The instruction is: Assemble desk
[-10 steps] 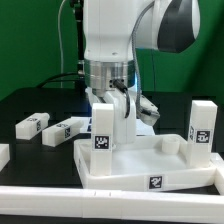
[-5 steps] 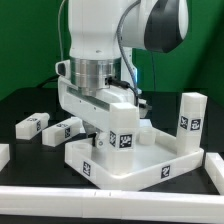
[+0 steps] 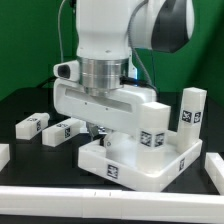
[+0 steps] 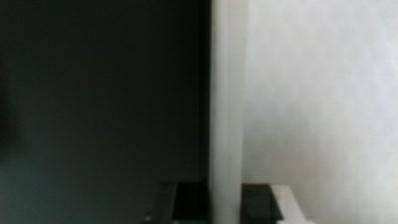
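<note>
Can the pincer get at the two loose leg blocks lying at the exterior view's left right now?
Probably not at once. The pincer seems shut on the desk top's wall, so it would have to let go first. The leg blocks themselves lie uncovered on the table, with nothing over them.

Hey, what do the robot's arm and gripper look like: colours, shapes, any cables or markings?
The arm is glossy white with rounded shells and a dark grey cap on one joint. A ribbed silver ring circles the wrist. Thin black cables run behind it. The gripper has a boxy white body and dark fingers. No markings are legible.
</note>
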`<state>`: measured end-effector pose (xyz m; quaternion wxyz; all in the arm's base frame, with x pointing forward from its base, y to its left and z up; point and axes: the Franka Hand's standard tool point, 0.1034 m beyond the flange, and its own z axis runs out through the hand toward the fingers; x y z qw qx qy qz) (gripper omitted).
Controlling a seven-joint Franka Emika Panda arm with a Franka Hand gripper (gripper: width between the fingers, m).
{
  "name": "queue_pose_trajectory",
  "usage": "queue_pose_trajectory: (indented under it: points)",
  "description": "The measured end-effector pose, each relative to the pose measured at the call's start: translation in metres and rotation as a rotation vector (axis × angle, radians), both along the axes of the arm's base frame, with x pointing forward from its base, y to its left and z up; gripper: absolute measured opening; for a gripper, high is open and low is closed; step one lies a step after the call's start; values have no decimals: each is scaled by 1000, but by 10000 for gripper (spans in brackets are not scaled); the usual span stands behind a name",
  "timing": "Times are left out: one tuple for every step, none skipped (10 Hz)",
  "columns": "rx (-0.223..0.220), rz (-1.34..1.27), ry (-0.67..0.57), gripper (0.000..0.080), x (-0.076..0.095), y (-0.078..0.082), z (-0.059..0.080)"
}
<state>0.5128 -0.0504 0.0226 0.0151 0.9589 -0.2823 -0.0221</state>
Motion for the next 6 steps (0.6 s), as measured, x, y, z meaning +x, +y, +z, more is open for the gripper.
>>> queue_pose_trajectory:
  points:
    - [-5, 41, -5, 66, 7, 3, 0]
    - [-10, 136, -4, 66, 9, 5, 0]
    - [-7, 200, 0, 66, 8, 3, -1]
    - [-7, 247, 3, 66, 8, 2, -1]
    - [-6, 327, 7, 66, 8, 0, -1]
    - [-4, 372, 8, 66, 8, 0, -1]
